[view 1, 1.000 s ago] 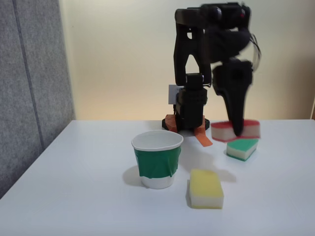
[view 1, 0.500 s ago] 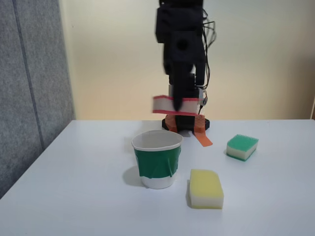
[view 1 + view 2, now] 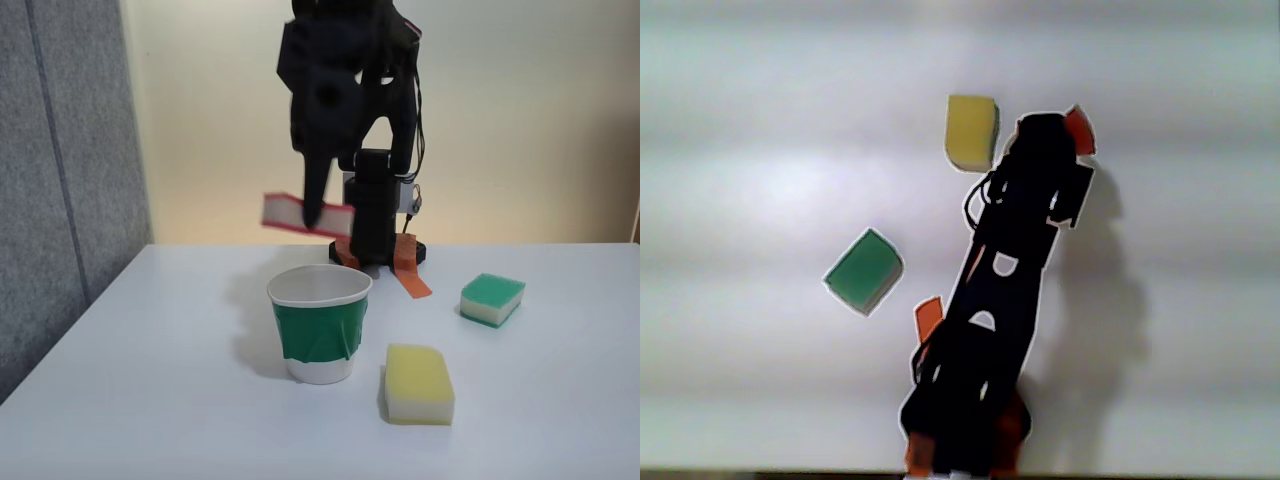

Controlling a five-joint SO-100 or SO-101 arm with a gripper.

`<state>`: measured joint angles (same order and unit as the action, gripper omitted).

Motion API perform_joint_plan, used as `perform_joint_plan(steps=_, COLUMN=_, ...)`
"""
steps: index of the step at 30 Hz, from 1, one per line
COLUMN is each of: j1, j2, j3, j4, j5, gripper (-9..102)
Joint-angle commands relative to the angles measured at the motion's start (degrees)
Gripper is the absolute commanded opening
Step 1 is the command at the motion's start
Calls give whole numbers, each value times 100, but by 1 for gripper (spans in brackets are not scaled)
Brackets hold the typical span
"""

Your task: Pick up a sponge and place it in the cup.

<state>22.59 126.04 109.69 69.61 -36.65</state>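
Three sponges, one cup; no readable writing on any. Gripper [image 3: 312, 212] clamped on sponge [image 3: 285, 212], held in air above and just behind cup [image 3: 319, 323], apart from rim. Sponge: flat slab, red top, white middle, slightly tilted, blurred. Cup: paper, white, green band, rolled rim, upright on white table [image 3: 150, 400]. Yellow sponge [image 3: 419, 383] near cup's right in fixed view; green sponge [image 3: 492, 299] farther right. Orange tape [image 3: 408, 270] at arm base.
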Motion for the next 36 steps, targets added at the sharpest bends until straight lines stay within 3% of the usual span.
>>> perform_joint_plan(steps=1, j1=-9, j2=44, j3=79, j4=-105, j5=-88, gripper=0)
perform_joint_plan(steps=14, j1=-378, j2=35, j3=633, j4=-571, j5=835, gripper=1)
perform_joint_plan(steps=29, j1=-369, j2=53, j3=562, j4=-817, j5=747, gripper=42)
perform_joint_plan(steps=33, j1=-360, j2=62, j3=527, j4=-782, j5=765, gripper=41)
perform_joint_plan(steps=36, j1=-360, j2=202, j3=501, j4=-466, j5=1055, gripper=25)
